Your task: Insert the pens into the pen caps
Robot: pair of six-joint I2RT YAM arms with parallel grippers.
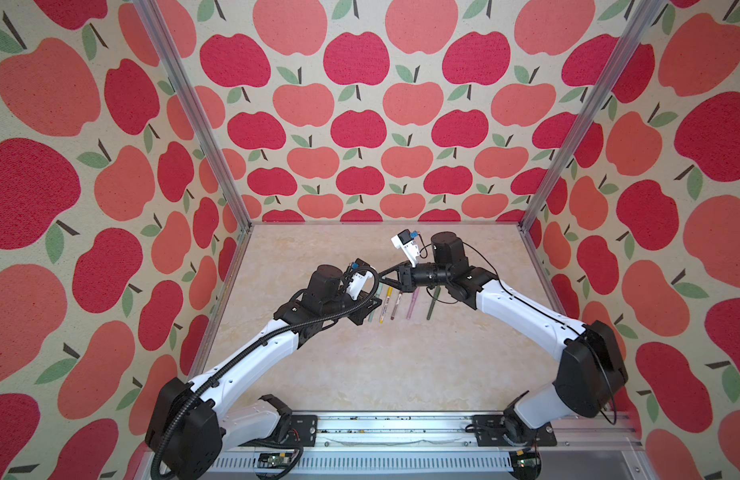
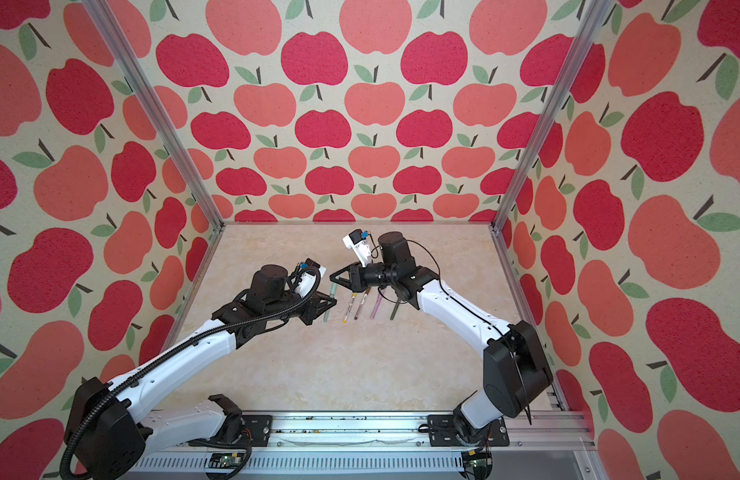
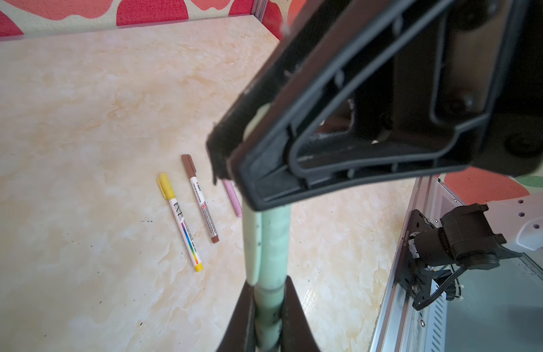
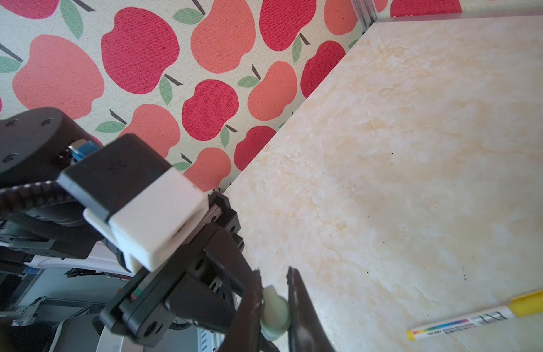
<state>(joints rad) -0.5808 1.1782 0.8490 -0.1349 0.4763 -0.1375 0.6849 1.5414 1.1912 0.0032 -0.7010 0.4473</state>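
My left gripper [image 3: 268, 283] is shut on the barrel of the pale sage green pen [image 3: 268, 307], held above the table. The light green pen cap [image 3: 274, 240] sits over that pen's end, so the tip is hidden. My right gripper [image 4: 273, 275] is shut on the far end of this cap [image 4: 274, 314]. Both top views show the two grippers meeting over the held pen [image 2: 328, 305], with the left gripper [image 1: 373, 307] below the right gripper [image 1: 381, 275].
Four capped pens lie side by side on the marble table [image 1: 401, 365]. They are yellow-capped [image 1: 385, 303], brown-capped [image 1: 396, 305], lilac-pink [image 1: 413, 303] and dark green [image 1: 432, 305]. The metal rail [image 1: 401, 419] runs along the front edge.
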